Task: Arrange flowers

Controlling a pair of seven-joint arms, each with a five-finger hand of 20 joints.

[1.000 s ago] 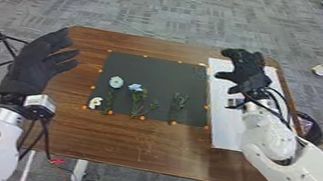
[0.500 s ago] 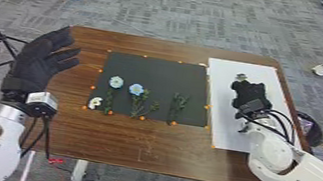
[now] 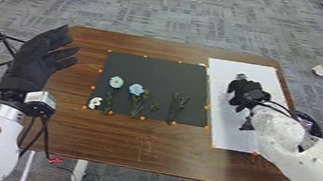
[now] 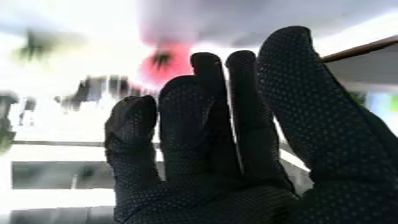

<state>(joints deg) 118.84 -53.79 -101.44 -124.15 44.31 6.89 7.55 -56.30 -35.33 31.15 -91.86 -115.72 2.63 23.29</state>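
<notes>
Blurred in right wrist view: red thing point(image 4: 164, 62). Over white sheet point(image 3: 228, 137), partly covering it: right hand point(image 3: 247, 92), fingers loosely straight, apart. Room between there and black mat point(image 3: 156, 70); blue flowers point(image 3: 137, 89) lying within mat's edges. Left hand point(image 3: 34, 64) open.

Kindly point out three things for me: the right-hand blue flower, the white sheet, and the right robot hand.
Right-hand blue flower point(image 3: 137, 89): head view, on its bloom.
White sheet point(image 3: 228, 132): head view, on its bare lower part.
Right robot hand point(image 4: 204, 204): right wrist view, on its palm.
</notes>
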